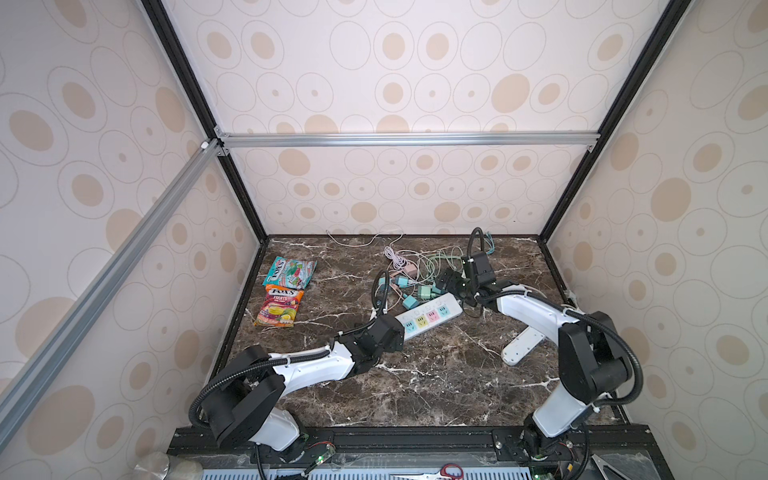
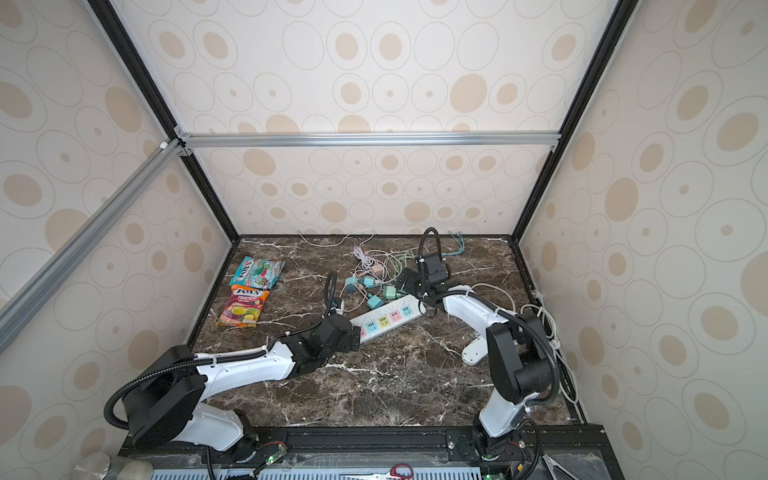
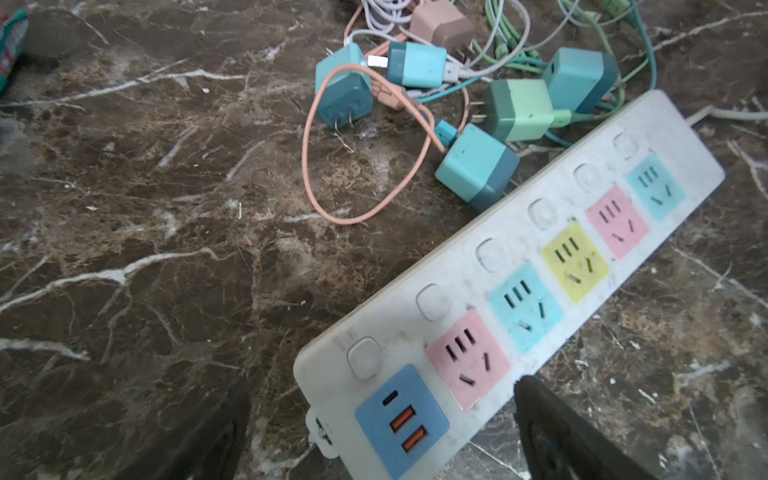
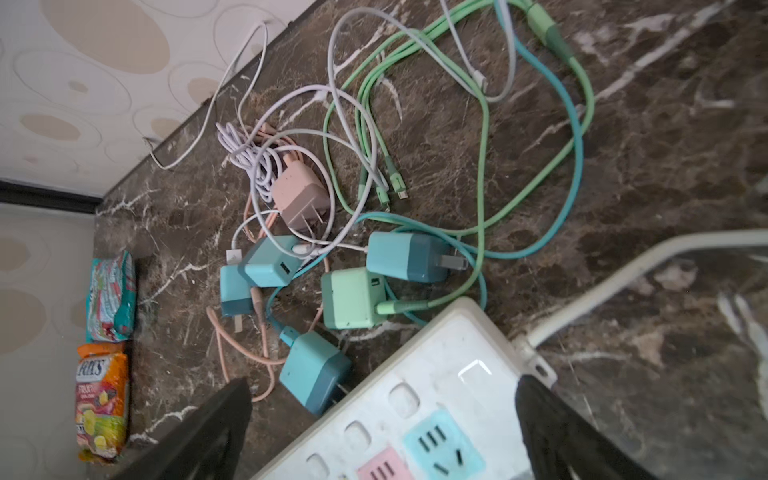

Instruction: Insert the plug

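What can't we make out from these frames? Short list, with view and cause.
- Power strip: its near end is hidden under the left arm in both top views.
- Second white strip: its far end is behind the right arm; it is too small to tell whether sockets show.
- Cord of the power strip: runs off the edge of the right wrist view, so its other end is unseen.
- Scissors: cut off by the lower edge in a top view.

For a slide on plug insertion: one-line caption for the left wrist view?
Open left gripper over the USB end of the power strip; all sockets empty, loose charger plugs tangled beside it.
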Controlling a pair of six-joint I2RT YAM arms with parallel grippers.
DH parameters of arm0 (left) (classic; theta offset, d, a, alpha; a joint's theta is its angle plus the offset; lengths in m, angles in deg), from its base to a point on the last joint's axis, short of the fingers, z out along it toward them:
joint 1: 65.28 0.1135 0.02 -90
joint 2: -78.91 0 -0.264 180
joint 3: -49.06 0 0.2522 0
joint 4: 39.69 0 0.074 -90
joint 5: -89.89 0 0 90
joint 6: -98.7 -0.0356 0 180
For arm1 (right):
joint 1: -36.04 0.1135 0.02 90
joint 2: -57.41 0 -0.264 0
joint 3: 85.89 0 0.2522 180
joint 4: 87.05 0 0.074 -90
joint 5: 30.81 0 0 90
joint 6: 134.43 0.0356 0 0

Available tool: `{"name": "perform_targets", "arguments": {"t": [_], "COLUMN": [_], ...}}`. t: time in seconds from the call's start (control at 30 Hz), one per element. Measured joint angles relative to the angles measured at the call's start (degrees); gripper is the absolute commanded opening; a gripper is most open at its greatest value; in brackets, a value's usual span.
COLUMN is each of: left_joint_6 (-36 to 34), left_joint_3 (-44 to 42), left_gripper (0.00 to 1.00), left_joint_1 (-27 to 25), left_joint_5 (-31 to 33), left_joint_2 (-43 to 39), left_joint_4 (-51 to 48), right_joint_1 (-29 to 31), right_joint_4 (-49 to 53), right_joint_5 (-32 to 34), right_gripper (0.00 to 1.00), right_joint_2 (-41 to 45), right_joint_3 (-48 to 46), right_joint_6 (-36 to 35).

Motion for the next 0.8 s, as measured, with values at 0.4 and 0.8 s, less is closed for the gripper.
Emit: {"name": "perform_targets", "arguments": {"t": [0.4,0.8], "left_joint_6": [3.3,2.1], "left_joint_3": [-0.8,-2.7], "left_gripper": [0.98,0.98], "left_joint_1": [0.0,0.3], "left_joint_5": [-7.5,-10.9], "left_joint_2": [2.8,4.4], "left_joint_4": [-0.8,-0.2], "right_joint_1": [-3.8,-4.1], "right_joint_4": [12.5,13.1], "right_joint_5": [-13.9,-16.9], "right_gripper": [0.99,0.99], "right_joint_2": [-14.6,1.2], "right_joint_3": [13.3,-6.4], "right_joint_6": [-16.4,-18.0]}}
